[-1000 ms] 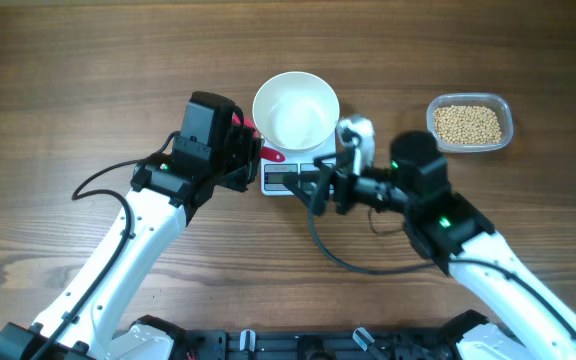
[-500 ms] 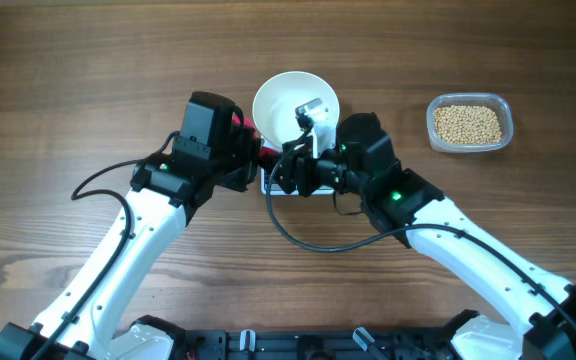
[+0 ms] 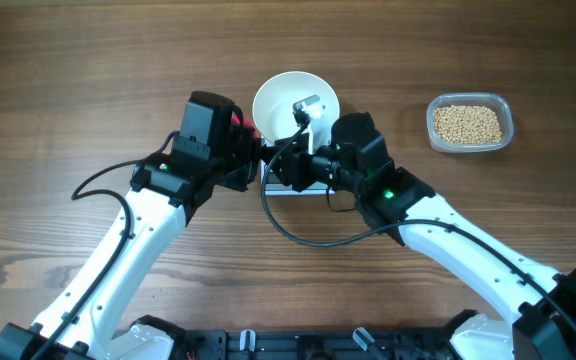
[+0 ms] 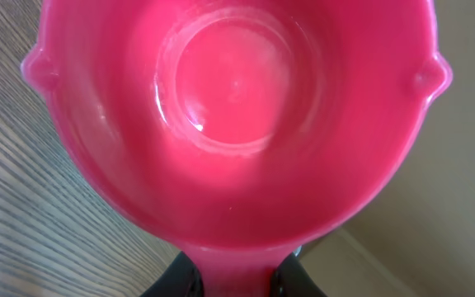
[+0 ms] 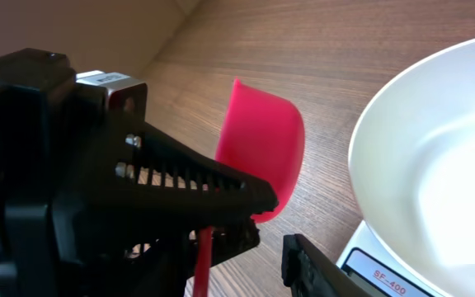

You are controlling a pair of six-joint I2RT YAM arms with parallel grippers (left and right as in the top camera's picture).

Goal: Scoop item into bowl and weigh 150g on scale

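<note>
My left gripper (image 3: 251, 152) is shut on the handle of an empty red scoop (image 4: 237, 115), held just left of the white bowl (image 3: 290, 105). That bowl is empty and stands on the scale (image 3: 300, 191), which my arms mostly hide. My right gripper (image 3: 280, 166) reaches across the scale's front to the scoop's handle (image 5: 204, 262). Its jaws straddle the handle, with a gap showing beside one finger (image 5: 320, 268), so it is open. The beans (image 3: 468, 123) lie in a clear container at the far right.
In the right wrist view, the left gripper's black body (image 5: 97, 165) crowds close against my right gripper. The bowl rim (image 5: 369, 140) is right beside both. Bare wooden table (image 3: 88, 70) surrounds the scale.
My right arm has swung left from beside the bowl to the scoop's handle, and its jaws have narrowed. The left arm and scoop have stayed put.
</note>
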